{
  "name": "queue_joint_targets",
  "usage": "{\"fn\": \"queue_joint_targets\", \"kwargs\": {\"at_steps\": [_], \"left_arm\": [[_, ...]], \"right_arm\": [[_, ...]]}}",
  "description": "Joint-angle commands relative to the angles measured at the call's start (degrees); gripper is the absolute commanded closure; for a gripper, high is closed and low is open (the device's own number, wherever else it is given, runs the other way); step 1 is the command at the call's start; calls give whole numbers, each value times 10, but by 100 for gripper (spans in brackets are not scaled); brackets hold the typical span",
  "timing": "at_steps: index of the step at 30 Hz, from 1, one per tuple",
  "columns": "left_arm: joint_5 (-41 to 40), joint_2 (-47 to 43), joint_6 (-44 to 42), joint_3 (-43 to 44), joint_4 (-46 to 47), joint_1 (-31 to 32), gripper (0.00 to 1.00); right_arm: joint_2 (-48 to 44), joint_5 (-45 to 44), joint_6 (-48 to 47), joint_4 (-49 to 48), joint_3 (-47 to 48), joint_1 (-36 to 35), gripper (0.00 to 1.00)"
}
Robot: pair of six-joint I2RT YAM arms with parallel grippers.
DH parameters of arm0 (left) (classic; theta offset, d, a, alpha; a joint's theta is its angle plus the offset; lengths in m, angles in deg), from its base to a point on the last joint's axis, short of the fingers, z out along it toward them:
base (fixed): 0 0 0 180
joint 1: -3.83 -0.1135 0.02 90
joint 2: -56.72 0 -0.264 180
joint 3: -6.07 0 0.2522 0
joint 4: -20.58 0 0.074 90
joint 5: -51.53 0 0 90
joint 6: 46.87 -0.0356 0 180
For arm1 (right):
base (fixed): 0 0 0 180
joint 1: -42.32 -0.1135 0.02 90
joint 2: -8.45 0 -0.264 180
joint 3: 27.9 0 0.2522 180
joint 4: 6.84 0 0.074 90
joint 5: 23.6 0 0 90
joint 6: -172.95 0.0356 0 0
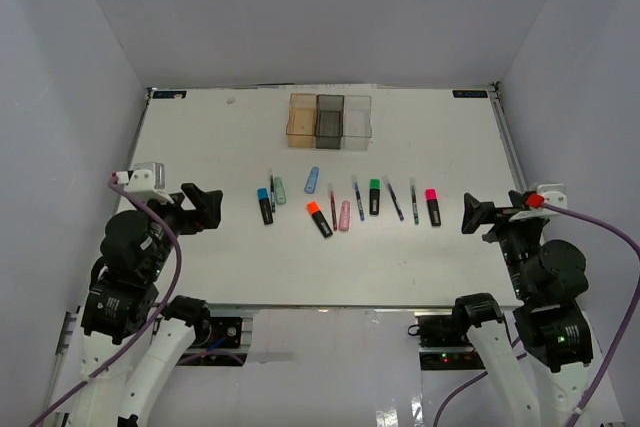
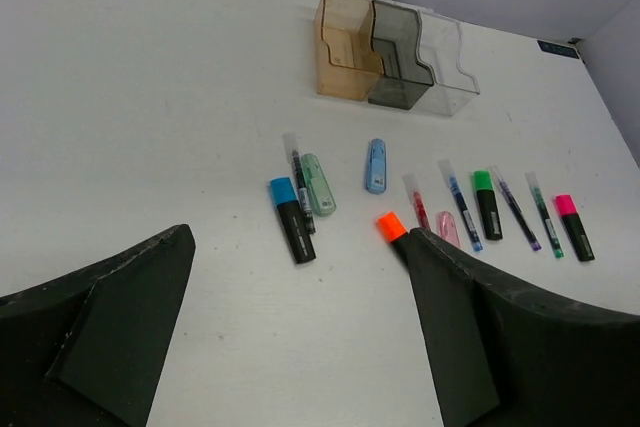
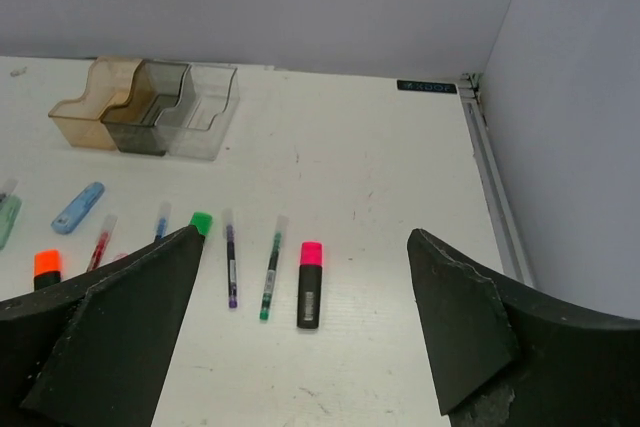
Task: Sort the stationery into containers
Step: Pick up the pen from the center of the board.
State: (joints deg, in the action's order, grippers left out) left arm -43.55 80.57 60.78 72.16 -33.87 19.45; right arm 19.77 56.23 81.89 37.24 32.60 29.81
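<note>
The stationery lies in a loose row across the mid table: a blue-capped black highlighter (image 1: pixel 264 205), mint highlighter (image 1: pixel 280 190), pastel blue highlighter (image 1: pixel 312 179), orange-capped highlighter (image 1: pixel 319 218), pink pastel highlighter (image 1: pixel 345 215), green-capped highlighter (image 1: pixel 374 196), pink-capped highlighter (image 1: pixel 433 207) and thin pens (image 1: pixel 358 197). Three joined bins, amber (image 1: pixel 302 119), smoky grey (image 1: pixel 329 119) and clear (image 1: pixel 357 119), stand at the back. My left gripper (image 1: pixel 207 209) is open and empty at the left. My right gripper (image 1: pixel 472 215) is open and empty at the right, near the pink-capped highlighter (image 3: pixel 310 284).
The white table (image 1: pixel 230 267) sits inside grey walls. A rail (image 1: pixel 510 157) runs along its right edge. Both arm bases stand at the near edge.
</note>
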Motion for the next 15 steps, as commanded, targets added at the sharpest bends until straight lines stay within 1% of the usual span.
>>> {"fn": "queue_joint_targets", "kwargs": {"at_steps": [1, 2, 5, 8, 10, 11, 12, 14, 15], "left_arm": [[5, 14, 12, -21, 21, 2, 2], [6, 17, 17, -26, 25, 2, 2], [17, 37, 30, -40, 39, 2, 2], [36, 68, 41, -54, 62, 2, 2], [49, 87, 43, -58, 89, 2, 2], [50, 99, 43, -58, 97, 2, 2], [50, 124, 44, -55, 104, 2, 2], [50, 152, 40, -41, 122, 2, 2], [50, 178, 36, -36, 126, 2, 2]], "right_arm": [[42, 13, 27, -2, -9, -3, 10], [53, 16, 53, 3, -10, -3, 10], [99, 68, 63, 8, -18, -4, 10], [157, 94, 69, -2, -22, -4, 10], [208, 66, 92, -4, -13, -3, 10], [227, 26, 107, -3, -8, -3, 10], [262, 15, 118, -4, -5, -4, 10], [299, -19, 126, -16, -1, -3, 10], [336, -31, 132, -19, -2, -4, 10]]}}
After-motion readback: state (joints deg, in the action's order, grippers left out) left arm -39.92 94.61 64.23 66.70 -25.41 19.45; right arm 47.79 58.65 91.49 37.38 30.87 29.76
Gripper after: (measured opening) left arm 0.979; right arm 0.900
